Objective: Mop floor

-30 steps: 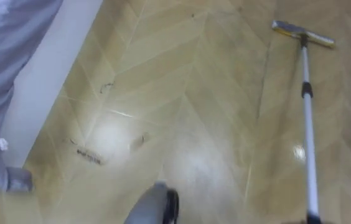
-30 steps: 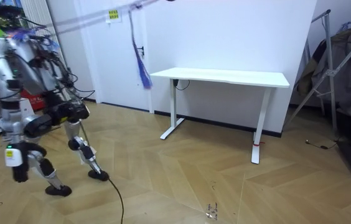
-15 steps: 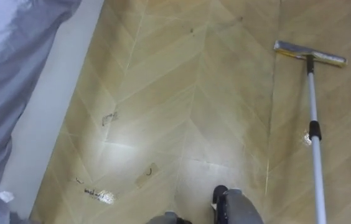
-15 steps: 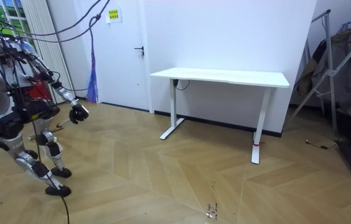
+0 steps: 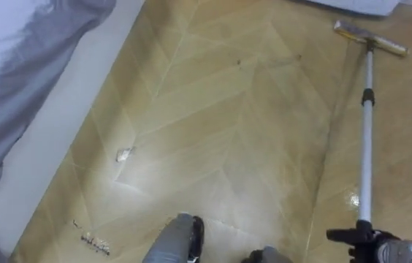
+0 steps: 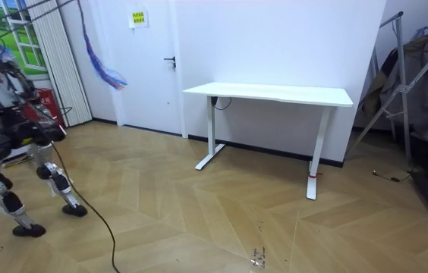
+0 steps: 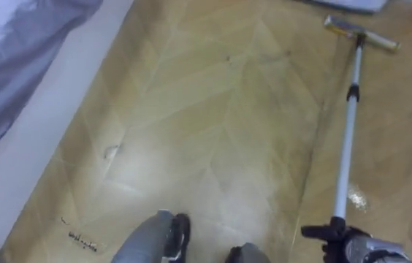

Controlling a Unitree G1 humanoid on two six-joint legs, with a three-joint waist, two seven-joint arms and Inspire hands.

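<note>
Wooden floor (image 5: pixel 228 131); one mop (image 5: pixel 367 146), right hand (image 5: pixel 358 237) gripping.

Under me, tan wooden plank floor (image 5: pixel 228 131): chevron pattern. My long-handled flat mop (image 5: pixel 367 139): white pole, black collar, yellow-grey head. My right hand (image 5: pixel 348 235): black fingers, grey wrist.

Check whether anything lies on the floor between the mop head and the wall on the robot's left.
Nothing large: bare floor, with one small pale scrap near the wall and dark bits lower down. The right hand holds the mop by its pole.
</note>
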